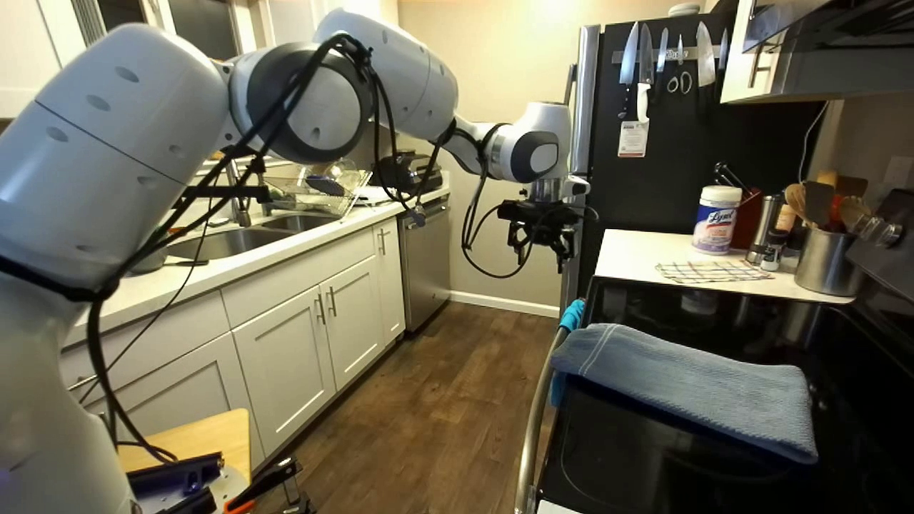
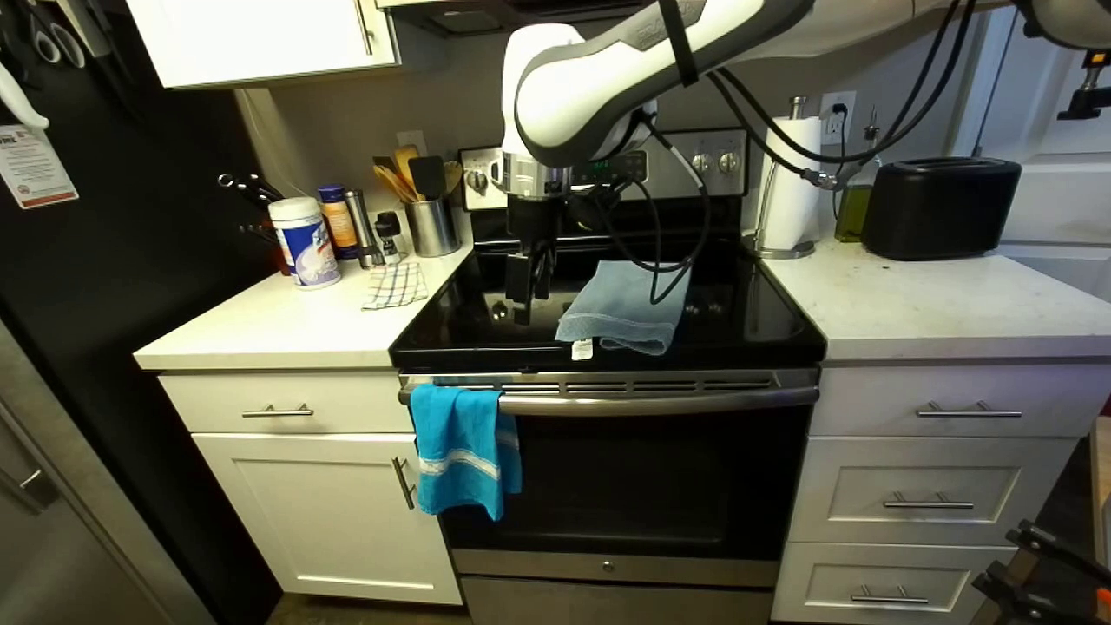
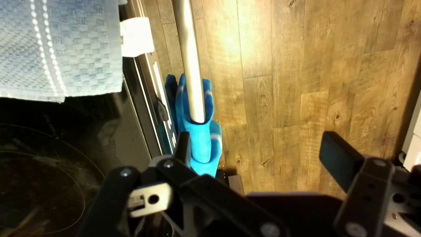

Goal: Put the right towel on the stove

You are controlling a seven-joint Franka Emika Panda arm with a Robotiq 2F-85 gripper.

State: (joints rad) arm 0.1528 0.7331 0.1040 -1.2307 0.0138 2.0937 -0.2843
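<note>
Lying on stove point(image 1: 635, 457): blue-gray towel point(image 1: 692, 385); pincer point(image 3: 257, 149) agape.

The black stovetop point(image 1: 628, 457) carries a grey-blue towel point(image 1: 696, 385).

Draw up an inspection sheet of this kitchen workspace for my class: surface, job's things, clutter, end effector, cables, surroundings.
Surface: glossy black stove top.
Job's things: blue-grey towel lying on it.
Clutter: turquoise towel draped over the oven handle; wipes canister, checked cloth and utensil holder on the white counter.
End effector: open, holding nothing.
Cables: black cables strapped along the arm, with slack loops.
Surroundings: fridge, sink, wood floor.
</note>
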